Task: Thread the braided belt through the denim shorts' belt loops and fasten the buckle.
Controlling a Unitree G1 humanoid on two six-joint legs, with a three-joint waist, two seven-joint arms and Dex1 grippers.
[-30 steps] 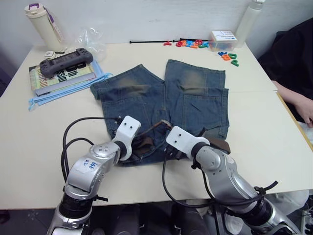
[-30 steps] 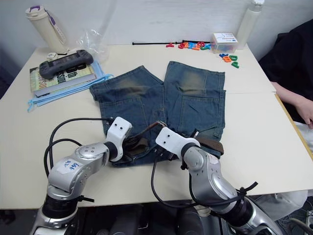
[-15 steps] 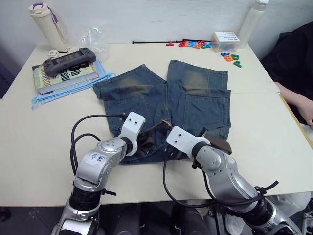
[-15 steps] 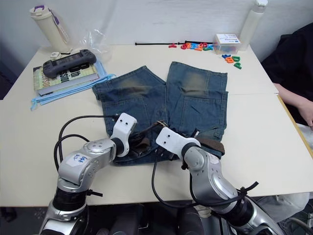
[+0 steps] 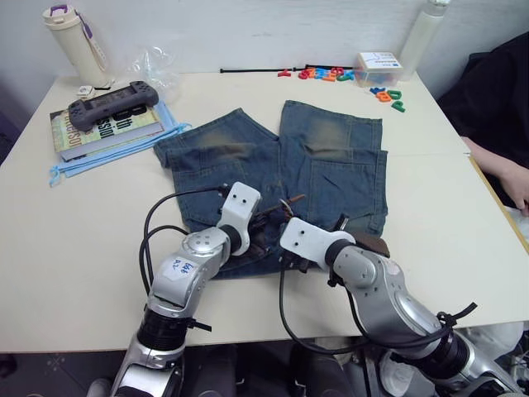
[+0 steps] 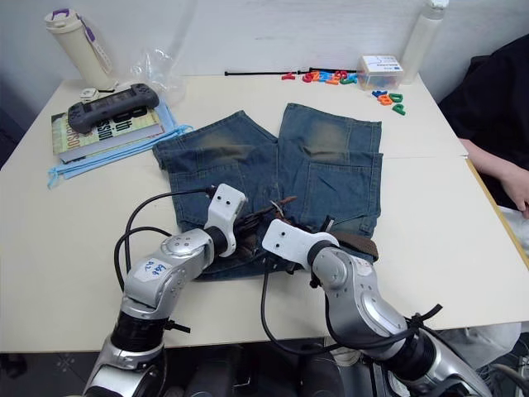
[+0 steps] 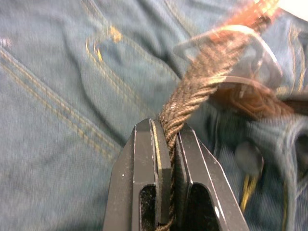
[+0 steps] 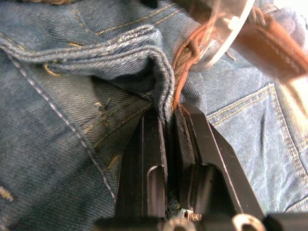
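Tabletop [image 5: 74, 207] with denim shorts [image 5: 331, 165] lying flat.
Left tool [image 7: 166, 144], clamped on the braided belt [image 7: 202, 77], has moved toward the middle; right tool [image 8: 168, 125] pinches the waistband beside the buckle [image 8: 226, 33], so fastening looks close.

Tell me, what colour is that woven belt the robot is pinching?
Dark brown, braided belt, with a reddish-brown leather end; the left wrist view shows it best, clamped in the left gripper.
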